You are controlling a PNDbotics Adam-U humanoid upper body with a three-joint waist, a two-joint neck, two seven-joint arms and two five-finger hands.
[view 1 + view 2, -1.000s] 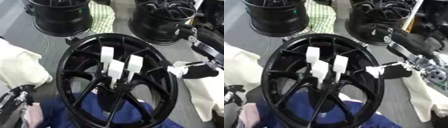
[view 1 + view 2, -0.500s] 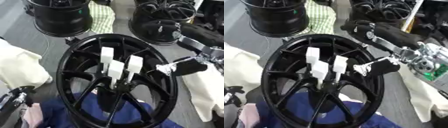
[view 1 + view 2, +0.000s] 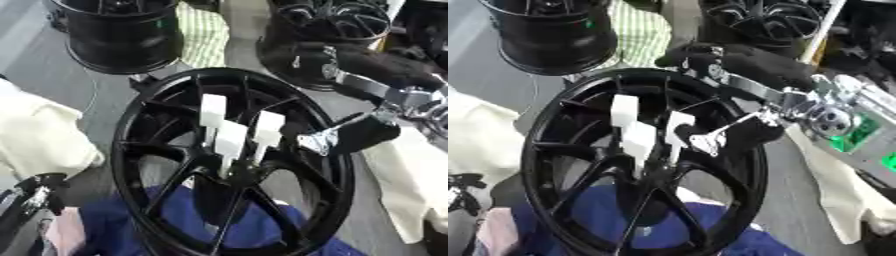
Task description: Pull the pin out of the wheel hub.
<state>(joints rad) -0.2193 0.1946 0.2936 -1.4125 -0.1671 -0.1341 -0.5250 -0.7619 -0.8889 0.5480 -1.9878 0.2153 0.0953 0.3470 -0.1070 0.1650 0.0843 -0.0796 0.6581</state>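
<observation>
Over wheel hub [image 3: 229,165] centre, three white pins [image 3: 232,140] stand upright; right robot hand [image 3: 354,136] beside, grip unclear.

A black multi-spoke wheel hub [image 3: 175,165] stood tilted on its rim at the middle of the view, its open face turned up toward the camera, thin spokes running from the dark centre out to the broad rim. Three white, flat-headed pins [image 3: 233,138] rose from the centre of the hub, close together: one at the upper left, one lower in the middle, one at the right, each narrowing to a thin stem below.
</observation>
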